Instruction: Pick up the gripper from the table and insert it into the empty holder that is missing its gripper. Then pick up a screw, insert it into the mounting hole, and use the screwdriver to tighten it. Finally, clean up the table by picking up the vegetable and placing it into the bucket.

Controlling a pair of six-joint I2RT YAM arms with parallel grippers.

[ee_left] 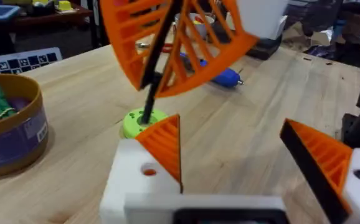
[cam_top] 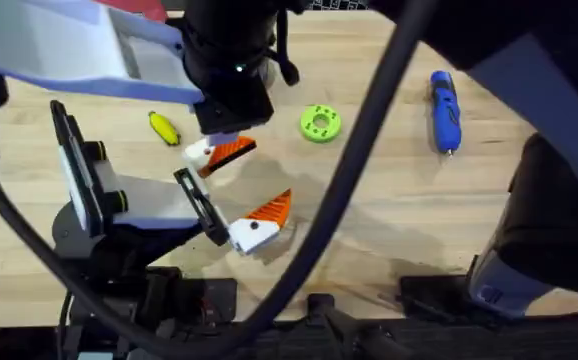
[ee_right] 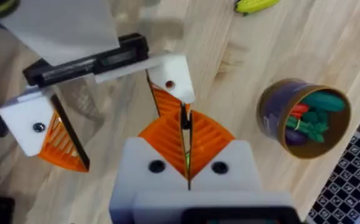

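My left gripper point(cam_top: 234, 190) point(ee_left: 230, 134) stands open low over the table. Each of its white holders point(ee_left: 136, 180) point(ee_right: 175, 70) carries an orange wedge gripper point(ee_left: 165, 146). The nearer holder has a small hole with an orange dot in it. My right arm point(cam_top: 229, 70) reaches across from above, and its gripper point(ee_right: 184, 118) point(ee_left: 149, 84) is shut on a thin dark pin, seemingly a screw, right beside that holder. The blue screwdriver point(cam_top: 444, 110) point(ee_left: 220, 76) lies far right. The yellow vegetable point(cam_top: 163, 128) point(ee_right: 255, 5) lies far left. The bucket point(ee_left: 9, 124) point(ee_right: 304, 118) holds green and red toy pieces.
A green disc point(cam_top: 319, 122) point(ee_left: 139, 121) lies on the table just behind the grippers. A checkerboard sheet point(ee_left: 18, 61) lies beyond the bucket. Bare planks point(cam_top: 399, 200) stretch between the left gripper and the screwdriver.
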